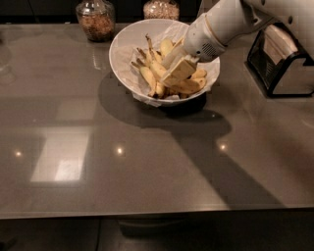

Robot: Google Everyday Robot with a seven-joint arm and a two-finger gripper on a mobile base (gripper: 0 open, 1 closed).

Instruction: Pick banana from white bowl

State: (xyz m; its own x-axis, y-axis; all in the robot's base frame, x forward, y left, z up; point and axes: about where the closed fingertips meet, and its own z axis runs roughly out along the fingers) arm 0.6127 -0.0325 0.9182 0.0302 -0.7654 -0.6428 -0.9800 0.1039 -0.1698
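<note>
The white bowl [128,45] stands at the back middle of the grey table, lined with crinkled white paper. Several yellow bananas [148,78] lie in it, stems pointing up and left. My gripper [175,63] reaches in from the upper right on a white arm and sits down among the bananas at the bowl's centre, touching them. The bananas under the gripper are partly hidden.
Two glass jars stand behind the bowl, one with brown contents [96,19] at the left and one [161,9] at the middle. A black wire napkin holder [283,63] stands at the right. The grey table [147,166] stretches toward the front edge.
</note>
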